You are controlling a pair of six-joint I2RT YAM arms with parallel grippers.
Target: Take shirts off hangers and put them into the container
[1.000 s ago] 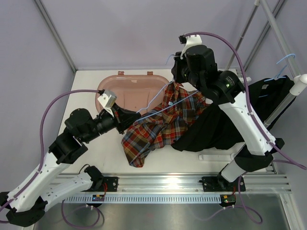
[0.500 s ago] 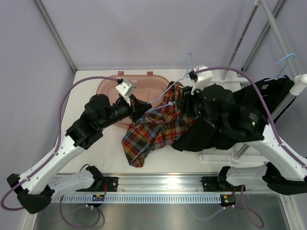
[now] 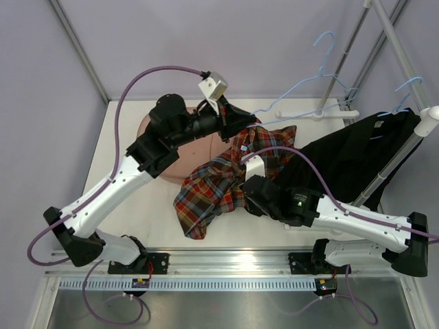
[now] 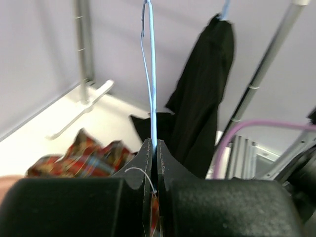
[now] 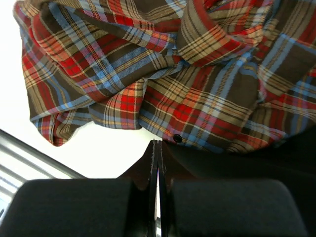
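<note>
Plaid shirt point(image 5: 163, 74) just beyond closed right jaws; left jaws pinch hanger point(image 4: 152, 74)

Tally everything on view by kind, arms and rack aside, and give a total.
Shirts: 2, plaid and black
Hangers: 2, one raised, one in the black shirt
Container: 1
Total: 5

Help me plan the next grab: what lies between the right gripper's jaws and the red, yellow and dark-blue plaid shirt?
Nothing, in the right wrist view, separates the right gripper from the plaid shirt.
</note>
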